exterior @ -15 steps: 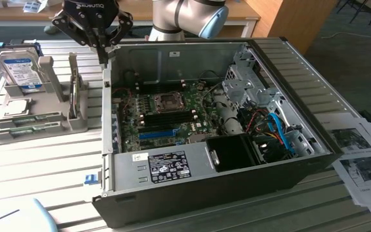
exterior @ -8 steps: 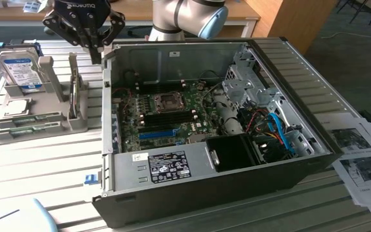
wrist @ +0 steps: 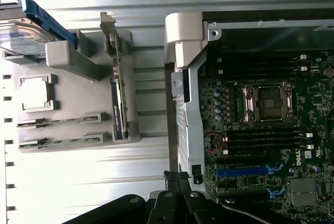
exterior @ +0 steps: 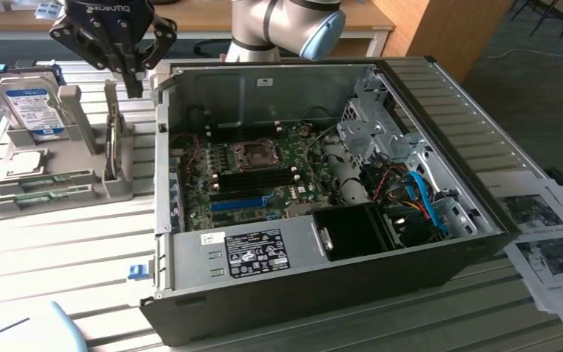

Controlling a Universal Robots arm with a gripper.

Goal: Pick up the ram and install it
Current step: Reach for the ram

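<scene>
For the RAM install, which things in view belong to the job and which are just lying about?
Job:
- gripper, shut
- ram sticks in the grey holder
- black motherboard slots

Lying about:
- hard drive
- processor chip
- upright card
- printed sheets

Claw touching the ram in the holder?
Apart. Exterior view: the claw hangs up high, while both ram sticks stand on edge, low in the gray holder, with a clear gap between.
</scene>
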